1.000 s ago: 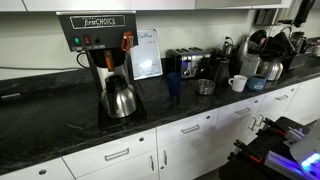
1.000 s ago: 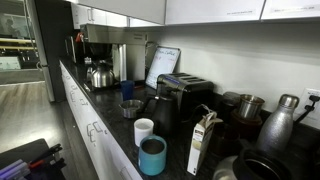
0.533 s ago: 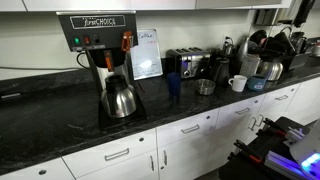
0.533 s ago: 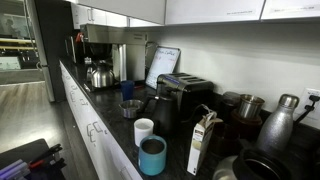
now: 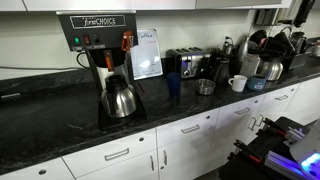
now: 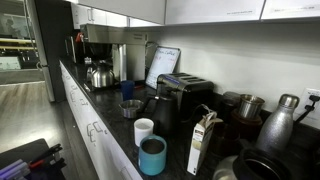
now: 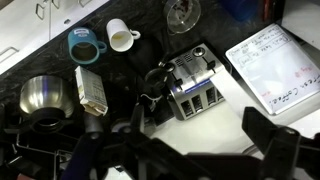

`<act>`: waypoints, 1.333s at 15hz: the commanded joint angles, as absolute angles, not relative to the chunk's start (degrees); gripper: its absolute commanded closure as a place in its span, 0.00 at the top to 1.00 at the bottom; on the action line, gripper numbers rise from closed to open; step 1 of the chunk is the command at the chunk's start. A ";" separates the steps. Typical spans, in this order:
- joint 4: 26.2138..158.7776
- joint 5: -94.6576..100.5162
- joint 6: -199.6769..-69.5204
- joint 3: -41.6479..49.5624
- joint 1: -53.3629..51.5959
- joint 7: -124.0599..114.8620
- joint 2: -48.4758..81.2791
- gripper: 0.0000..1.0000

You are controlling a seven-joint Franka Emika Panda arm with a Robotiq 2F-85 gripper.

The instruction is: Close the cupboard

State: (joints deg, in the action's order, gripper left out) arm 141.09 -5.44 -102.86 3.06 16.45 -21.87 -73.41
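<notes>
The cupboard shows only as a narrow white strip of flat doors along the top of both exterior views [image 5: 150, 4] [image 6: 215, 9]; I cannot tell whether a door stands open. My gripper [image 7: 190, 142] shows only in the wrist view, high above the counter and looking down on it. Its dark fingers [image 7: 268, 130] stand wide apart with nothing between them, over a plain white surface. In both exterior views the gripper is out of view.
The dark counter [image 5: 60, 115] carries a coffee maker [image 5: 100, 45] with its steel pot [image 5: 119, 99], a framed sign [image 5: 146, 53], a toaster [image 7: 195, 85], a white mug [image 7: 122, 37], a teal cup [image 7: 83, 44], a carton [image 7: 90, 90] and kettles [image 6: 277, 122]. Base cabinets with bar handles [image 5: 190, 128] are below.
</notes>
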 commanded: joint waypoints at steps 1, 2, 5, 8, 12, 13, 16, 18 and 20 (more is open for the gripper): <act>139.88 -5.70 -102.86 3.52 18.35 -23.45 -71.92 1.00; 139.77 -5.79 -102.81 3.67 18.48 -23.56 -71.86 1.00; 139.64 -5.38 -104.22 3.55 19.02 -24.09 -72.31 1.00; 139.86 -5.46 -108.89 3.25 19.48 -24.85 -71.68 1.00; 140.44 -6.29 -113.74 2.27 19.30 -26.22 -69.85 1.00; 140.39 -6.48 -114.36 2.04 19.23 -26.63 -69.34 1.00; 140.25 -6.81 -116.08 1.23 18.95 -27.82 -67.63 1.00; 140.16 -7.10 -116.43 0.95 18.62 -28.40 -66.88 1.00; 139.82 -7.65 -116.15 0.86 18.17 -28.71 -66.54 1.00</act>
State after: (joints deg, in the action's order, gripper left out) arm 140.77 -6.04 -115.61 1.19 18.17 -27.97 -67.75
